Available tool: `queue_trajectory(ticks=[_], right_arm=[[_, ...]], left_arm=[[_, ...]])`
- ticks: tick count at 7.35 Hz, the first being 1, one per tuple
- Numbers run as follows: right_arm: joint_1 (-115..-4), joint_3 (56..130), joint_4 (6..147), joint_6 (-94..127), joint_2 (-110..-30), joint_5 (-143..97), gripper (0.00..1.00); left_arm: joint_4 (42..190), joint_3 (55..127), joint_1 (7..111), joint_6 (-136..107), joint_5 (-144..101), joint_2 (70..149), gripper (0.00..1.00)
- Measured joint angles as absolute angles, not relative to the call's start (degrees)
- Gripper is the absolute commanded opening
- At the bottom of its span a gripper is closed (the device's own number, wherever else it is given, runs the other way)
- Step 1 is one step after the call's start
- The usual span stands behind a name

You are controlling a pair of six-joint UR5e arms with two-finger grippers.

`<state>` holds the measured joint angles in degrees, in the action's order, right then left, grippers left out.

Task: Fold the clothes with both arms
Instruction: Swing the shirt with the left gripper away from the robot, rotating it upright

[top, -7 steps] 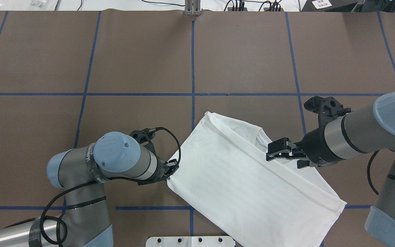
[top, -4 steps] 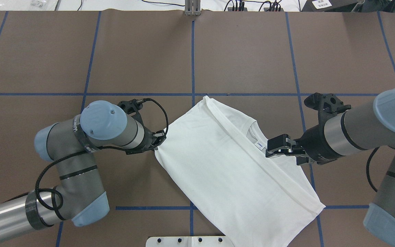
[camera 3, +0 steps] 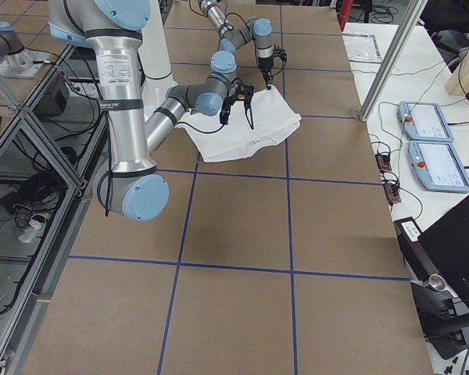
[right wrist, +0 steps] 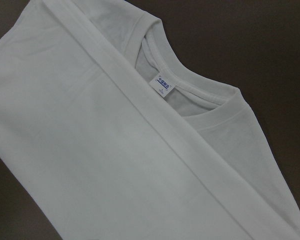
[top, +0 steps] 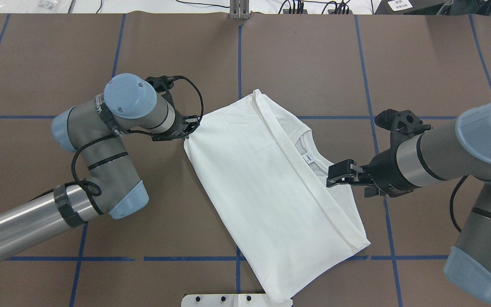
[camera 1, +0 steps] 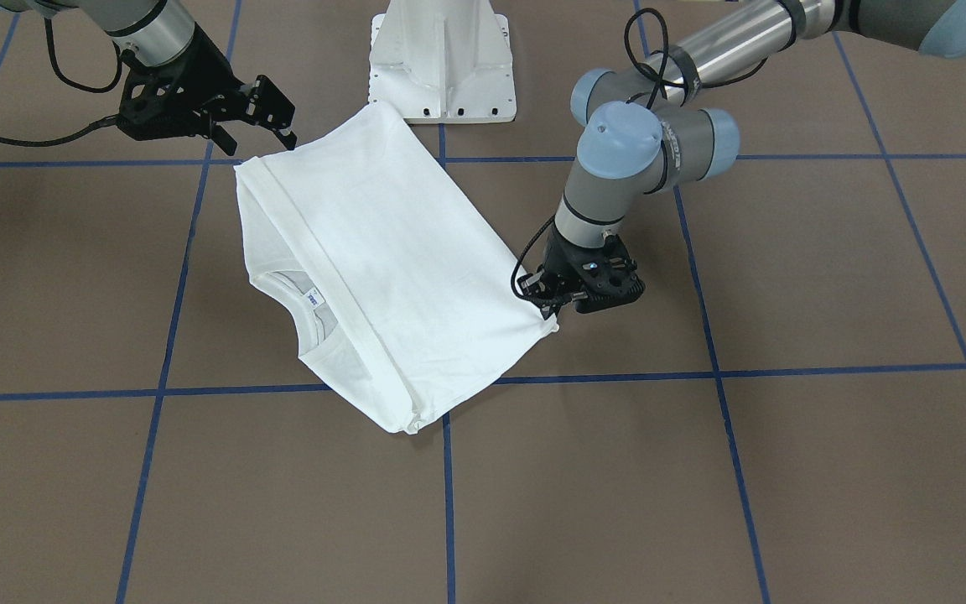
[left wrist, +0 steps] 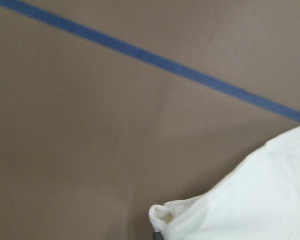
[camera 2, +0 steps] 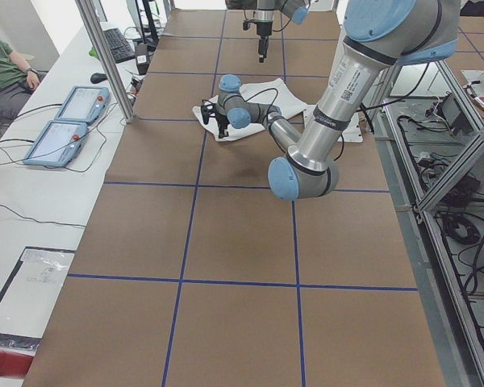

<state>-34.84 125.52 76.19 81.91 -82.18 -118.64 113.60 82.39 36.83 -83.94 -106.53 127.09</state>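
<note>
Left gripper (top: 189, 128): pressed together on the T-shirt's (top: 262, 183) upper-left corner, mid-left of the overhead view.
Right gripper (top: 330, 177): fingers spread, holding nothing, poised above the shoulder edge near the neck label (top: 309, 158).
T-shirt: folded lengthwise, lying diagonally at table (top: 313, 64) centre.
Step (by judgement): laying out for the cross fold.
Next: Left gripper must drag its corner on to turn the shirt straight.

The white T-shirt (top: 262, 179) lies folded long and slanted on the brown surface (top: 313, 64). Its collar (top: 313, 149) and little label (top: 310, 158) show. The left pincer (top: 189, 128) pinches one corner. The right pincer (top: 333, 175) hangs by the collar side, fingers apart.
</note>
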Motion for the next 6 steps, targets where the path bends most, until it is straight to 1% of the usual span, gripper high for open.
queue_trajectory(ticks=[1, 2, 6], right_arm=[[-34.87, 125.18, 76.20, 82.04, -81.89, -118.52, 1.00], [-34.87, 125.05, 76.20, 82.14, -81.79, -118.38, 1.00], [-34.81, 124.84, 76.10, 82.26, -81.68, -117.86, 1.00]], left_arm=[[118.46, 76.11, 38.61, -82.59, -106.53, 129.76, 0.00], [121.33, 71.40, 40.23, -80.66, -106.52, 132.08, 0.00], [131.93, 58.88, 43.19, -77.33, -103.06, 139.46, 0.00]])
